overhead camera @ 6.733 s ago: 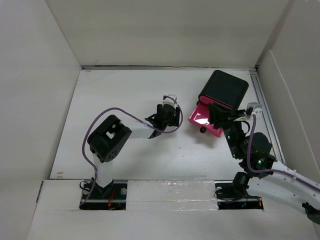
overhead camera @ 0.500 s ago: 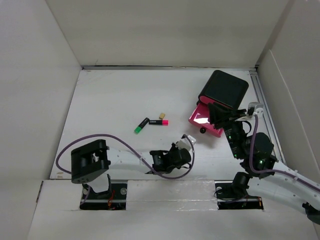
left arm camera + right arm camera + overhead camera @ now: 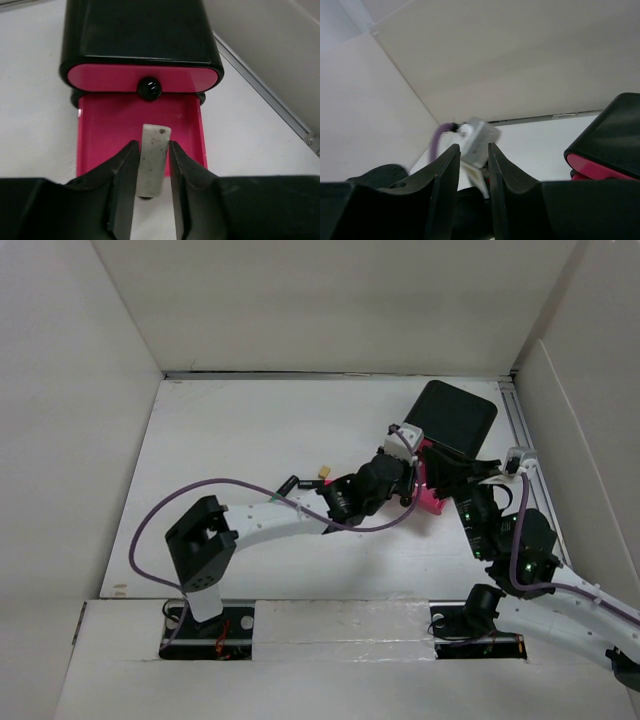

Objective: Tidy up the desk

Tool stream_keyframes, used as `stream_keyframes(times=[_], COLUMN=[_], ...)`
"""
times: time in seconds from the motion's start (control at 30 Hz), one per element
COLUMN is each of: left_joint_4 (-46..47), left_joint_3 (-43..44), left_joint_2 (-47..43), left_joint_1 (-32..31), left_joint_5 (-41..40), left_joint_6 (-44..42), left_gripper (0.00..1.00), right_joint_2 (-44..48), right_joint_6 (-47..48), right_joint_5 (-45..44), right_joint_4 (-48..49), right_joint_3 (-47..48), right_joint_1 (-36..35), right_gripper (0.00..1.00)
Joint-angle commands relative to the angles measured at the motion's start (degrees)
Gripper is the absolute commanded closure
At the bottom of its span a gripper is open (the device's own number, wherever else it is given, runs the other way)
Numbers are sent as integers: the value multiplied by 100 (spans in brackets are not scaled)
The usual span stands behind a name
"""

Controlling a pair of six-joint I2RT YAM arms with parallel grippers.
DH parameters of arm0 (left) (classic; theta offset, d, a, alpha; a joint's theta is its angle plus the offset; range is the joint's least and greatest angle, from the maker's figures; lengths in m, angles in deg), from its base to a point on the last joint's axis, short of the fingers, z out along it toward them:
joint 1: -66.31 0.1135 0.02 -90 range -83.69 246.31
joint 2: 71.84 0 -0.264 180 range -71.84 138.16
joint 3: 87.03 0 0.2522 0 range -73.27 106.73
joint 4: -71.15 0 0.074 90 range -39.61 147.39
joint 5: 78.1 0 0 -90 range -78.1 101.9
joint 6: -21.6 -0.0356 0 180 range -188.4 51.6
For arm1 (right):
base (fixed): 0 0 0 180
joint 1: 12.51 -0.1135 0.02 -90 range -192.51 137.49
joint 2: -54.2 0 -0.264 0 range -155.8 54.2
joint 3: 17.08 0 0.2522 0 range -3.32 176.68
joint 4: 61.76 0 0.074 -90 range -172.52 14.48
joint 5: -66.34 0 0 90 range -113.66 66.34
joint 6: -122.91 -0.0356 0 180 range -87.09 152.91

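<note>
Left claw is clamped on a small off-white rectangular block with a dull, speckled face. I'm holding it over the open lower drawer, a glossy pink plastic tray with rounded corners. It belongs to the glossy black rounded box near the far right corner of the bench. The upper pink drawer front is closed and has a round black knob.

Right claw has its fingers slightly apart with nothing between them. It sits close beside the drawer, crowding the left wrist.

The matte white rectangular bench carries everything. At mid-bench I see a dark marker, partly hidden by the left arm, and a small tan piece.
</note>
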Motion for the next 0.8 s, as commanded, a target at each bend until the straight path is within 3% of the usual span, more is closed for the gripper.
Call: stream_keyframes(times=[0.0,0.07,0.23,0.43,0.57,0.6,0.77], left_joint_4=[-30,-101,-145,285,-21,-143,-620], left_joint_3=[653,952,1244,112,-925,-1084,-1883], left_joint_2=[619,806,1009,9,-608,-748,-863], left_joint_1=[166,166,281,412,1105,1542,2451], left_joint_5=[559,498,472,-475,-514,-417,40], left_joint_6=[-129,-191,-191,19,923,1369,1919], left_gripper=[72,51,37,39,39,39,38], right_joint_2=[89,89,19,63,-25,-34,-104], right_joint_6=[-13,-22,-31,-31,-39,-48,-66], right_joint_5=[31,40,49,5,75,84,171], right_joint_4=[37,46,46,81,90,98,107], right_joint_3=[149,141,167,123,140,149,149], right_joint_1=[8,8,8,8,8,8,8], right_gripper=[65,65,65,65,65,65,65])
